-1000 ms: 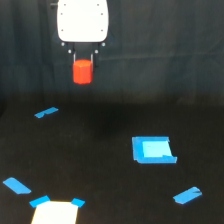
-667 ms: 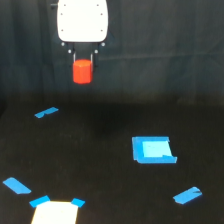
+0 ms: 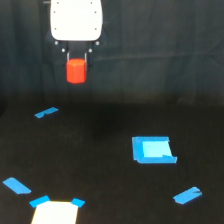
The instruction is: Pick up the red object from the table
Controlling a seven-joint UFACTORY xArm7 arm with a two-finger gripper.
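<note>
At the counter's (image 3: 110, 200) near edge lies one pale patch (image 3: 54, 212); blue tape pieces, about five, are scattered further in, the largest (image 3: 152, 150) toward the exterior view's right. At the far end, one red block (image 3: 76, 70) hangs above the counter, pinched between the fingers (image 3: 76, 56). It looks light, rigid and smooth-sided, best gripped across opposite flat sides.

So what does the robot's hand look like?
The hand hangs from a chunky white box with rounded corners. Two thin dark fingers stick down from it, hard to see against the black background. Small pale dots sit beside them. No cables or markings show.
</note>
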